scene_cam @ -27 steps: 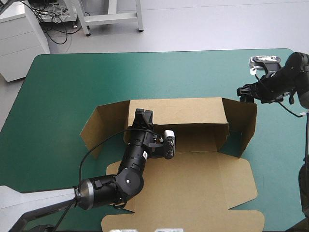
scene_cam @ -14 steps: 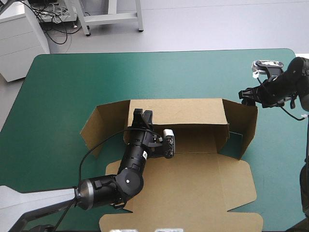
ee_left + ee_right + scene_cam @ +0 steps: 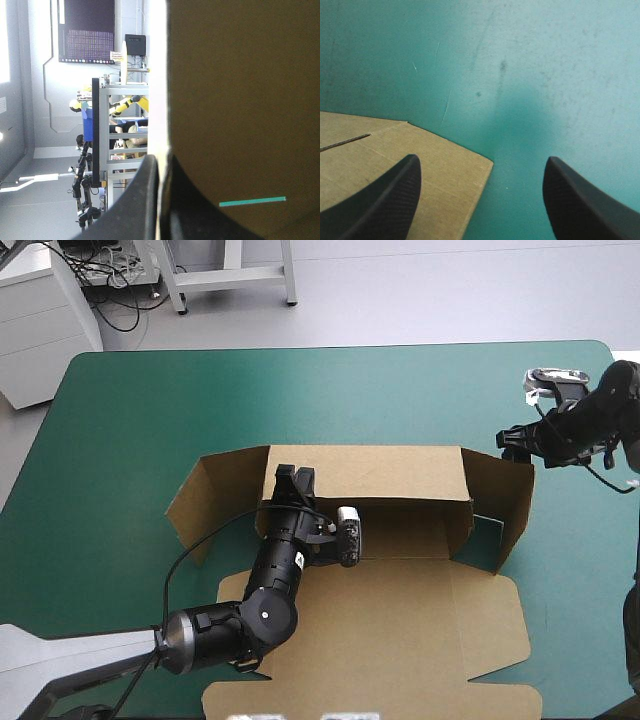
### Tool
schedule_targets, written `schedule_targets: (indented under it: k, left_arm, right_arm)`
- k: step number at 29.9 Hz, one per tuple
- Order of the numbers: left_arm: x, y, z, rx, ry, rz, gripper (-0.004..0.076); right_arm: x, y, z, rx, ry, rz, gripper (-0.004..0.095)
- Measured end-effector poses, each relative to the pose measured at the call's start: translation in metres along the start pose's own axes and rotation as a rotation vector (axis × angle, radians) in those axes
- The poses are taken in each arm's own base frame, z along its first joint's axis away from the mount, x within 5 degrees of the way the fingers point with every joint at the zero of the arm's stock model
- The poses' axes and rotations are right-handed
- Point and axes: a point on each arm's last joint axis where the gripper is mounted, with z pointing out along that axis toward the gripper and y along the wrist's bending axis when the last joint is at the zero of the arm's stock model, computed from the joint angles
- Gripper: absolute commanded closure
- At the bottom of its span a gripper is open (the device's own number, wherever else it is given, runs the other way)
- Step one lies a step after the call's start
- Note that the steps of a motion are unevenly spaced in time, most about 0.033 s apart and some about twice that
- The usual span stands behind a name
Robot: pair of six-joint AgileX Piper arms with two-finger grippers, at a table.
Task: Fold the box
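Box (image 3: pixel 400 630) of brown board sits half-raised at the middle of the table, on the teal-green cover (image 3: pixel 120 440), with its broad flat panel (image 3: pixel 420 660) stretching toward the table's near edge. At the far left, the left flap (image 3: pixel 195 505) stands up and angles forward from the end of the rear wall (image 3: pixel 390 472). Next along, the left gripper (image 3: pixel 295 475) reaches in over the flat panel from the near left corner and is clamped on the top edge of the rear wall near its left end. The left wrist view shows its 2 black fingers (image 3: pixel 142 200) all but together, with the board (image 3: pixel 240 100) pinched between them and filling the scene on 1 side, and a thin sliver of cover visible through a gap in the board. The rear wall stands upright across the box's far side. At its right end the right flap (image 3: pixel 505 505) also stands and angles forward, with a patch of cover visible behind it. Farthest right, the right gripper (image 3: pixel 512 440) hangs just above the top far corner of that flap. In the right wrist view its 2 fingers (image 3: pixel 385 200) stand wide apart, holding nothing, with 1 over the board's corner (image 3: pixel 420 150) and the other over bare cover (image 3: pixel 545 75).
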Motion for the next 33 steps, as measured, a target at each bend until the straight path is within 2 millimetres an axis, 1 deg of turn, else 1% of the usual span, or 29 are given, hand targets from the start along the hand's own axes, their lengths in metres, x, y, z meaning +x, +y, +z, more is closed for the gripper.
schedule_targets:
  k: [5,13,21,28,33]
  left_arm:
    - [0.000,0.000,0.000,0.001,0.001,-0.001,0.0756]
    - [0.001,0.002,0.000,-0.014,0.020,-0.001,0.0756]
    - [-0.004,0.014,0.001,-0.031,0.033,-0.025,0.0756]
    - [-0.004,0.015,0.001,-0.034,0.034,-0.027,0.0756]
    - [-0.004,0.015,0.001,-0.031,0.033,-0.028,0.0756]
  right_arm:
    - [0.006,0.002,-0.004,-0.002,-0.001,0.001,0.0264]
    - [0.008,0.003,-0.010,0.000,-0.013,-0.001,0.0264]
    - [0.007,0.004,-0.010,-0.001,-0.025,0.000,0.0264]
    - [0.007,0.005,-0.010,-0.016,-0.026,0.006,0.0264]
    - [0.019,0.009,-0.012,-0.032,-0.041,0.001,0.0264]
